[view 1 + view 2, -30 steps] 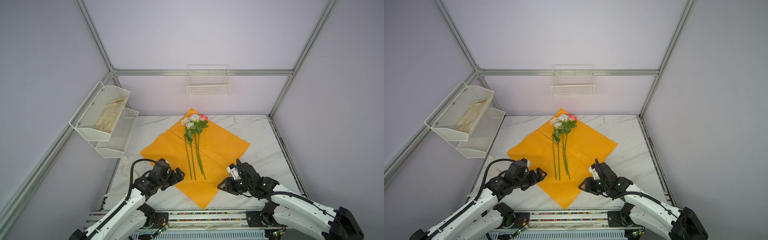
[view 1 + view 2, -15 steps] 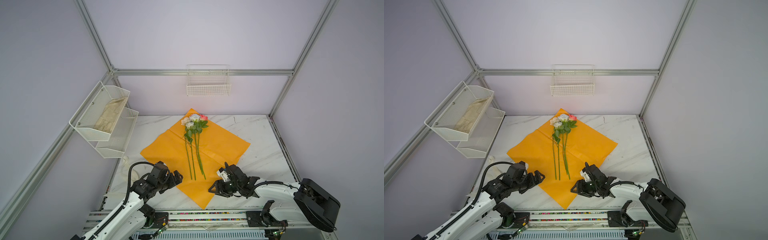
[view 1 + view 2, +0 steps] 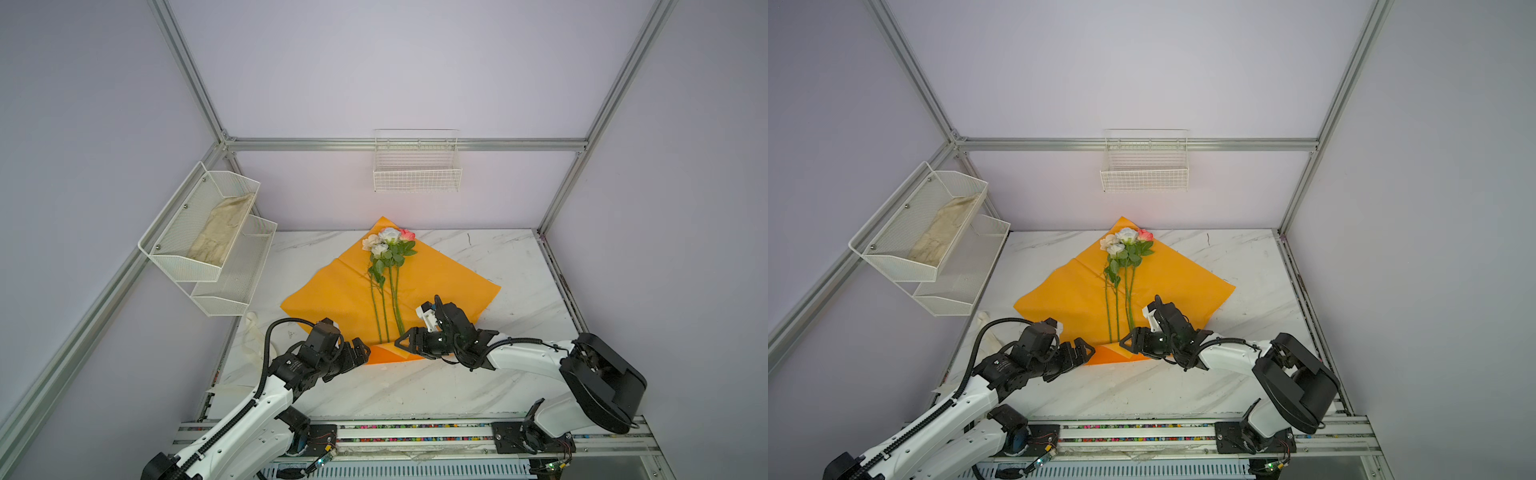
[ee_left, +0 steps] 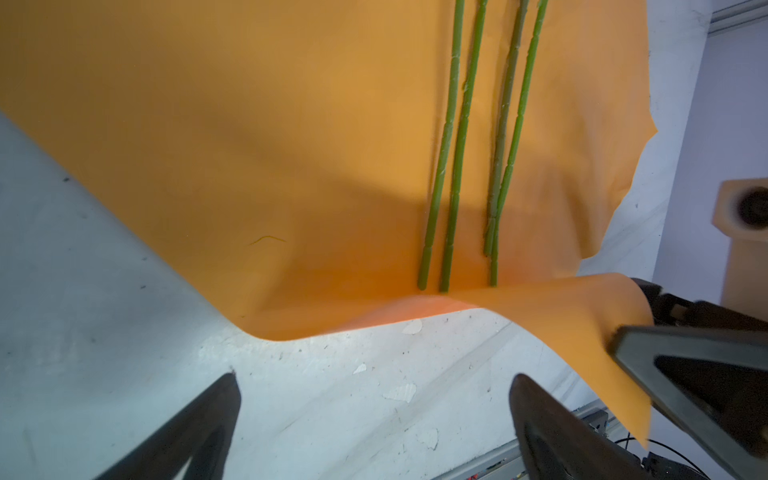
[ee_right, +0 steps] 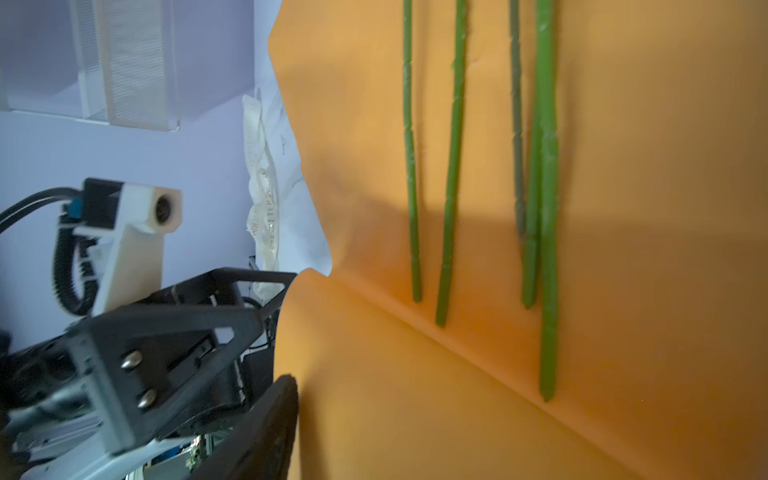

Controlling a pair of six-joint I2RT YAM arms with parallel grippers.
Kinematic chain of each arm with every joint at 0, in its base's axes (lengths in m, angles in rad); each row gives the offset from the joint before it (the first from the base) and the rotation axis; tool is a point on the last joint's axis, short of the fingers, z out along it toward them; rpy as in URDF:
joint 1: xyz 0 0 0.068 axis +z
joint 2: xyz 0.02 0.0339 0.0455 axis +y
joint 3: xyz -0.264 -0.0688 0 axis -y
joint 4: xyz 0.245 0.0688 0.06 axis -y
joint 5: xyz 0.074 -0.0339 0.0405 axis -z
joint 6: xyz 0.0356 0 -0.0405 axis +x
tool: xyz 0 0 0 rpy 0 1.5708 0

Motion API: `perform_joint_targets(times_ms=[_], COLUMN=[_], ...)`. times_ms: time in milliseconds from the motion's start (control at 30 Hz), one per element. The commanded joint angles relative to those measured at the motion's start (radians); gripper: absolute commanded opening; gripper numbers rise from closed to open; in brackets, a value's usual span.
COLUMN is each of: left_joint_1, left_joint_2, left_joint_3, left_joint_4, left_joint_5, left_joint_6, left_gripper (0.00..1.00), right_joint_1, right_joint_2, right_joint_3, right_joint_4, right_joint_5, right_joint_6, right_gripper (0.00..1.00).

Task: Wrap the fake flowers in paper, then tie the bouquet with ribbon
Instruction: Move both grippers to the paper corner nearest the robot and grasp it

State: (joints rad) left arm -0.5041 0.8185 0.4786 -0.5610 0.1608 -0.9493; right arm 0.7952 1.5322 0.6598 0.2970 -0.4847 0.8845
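Note:
The bouquet of fake flowers lies on its orange wrapping paper, blooms toward the back wall. The green stems end just short of a fold where the near paper corner is turned up. My right gripper sits at that flap with its jaws wide apart. One of its fingers shows beside the flap and the paper hides the other. My left gripper is open over the bare marble, just left of the fold.
A two-tier wire rack on the left wall holds a beige cloth. A wire basket hangs on the back wall. A cream ribbon lies at the table's left edge. Marble table stretches toward the front rail.
The right gripper swung left and toward the stems, turning the paper's near corner up against the stem ends, and its jaws widened. The left gripper stayed where it was.

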Motion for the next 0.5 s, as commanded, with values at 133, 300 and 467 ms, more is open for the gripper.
perform_joint_targets(times_ms=[133,300,467], left_joint_1=[0.006,0.004,-0.003], left_joint_2=[0.076,0.144,0.249], left_joint_3=[0.031,0.034,0.063], left_joint_4=[0.205,0.315,0.386], left_joint_5=[0.115,0.164,0.208], left_joint_6=[0.044,0.058,0.055], left_gripper=[0.96,0.94,0.86], right_joint_1=[-0.079,-0.111,-0.133], right_joint_2=[0.079,0.129,0.142], right_joint_3=[0.049,0.058,0.05], right_joint_4=[0.113,0.155,0.154], right_joint_5=[-0.007,-0.058,-0.047], right_joint_6=[0.015,0.025,0.033], right_gripper=[0.69,0.7,0.7])
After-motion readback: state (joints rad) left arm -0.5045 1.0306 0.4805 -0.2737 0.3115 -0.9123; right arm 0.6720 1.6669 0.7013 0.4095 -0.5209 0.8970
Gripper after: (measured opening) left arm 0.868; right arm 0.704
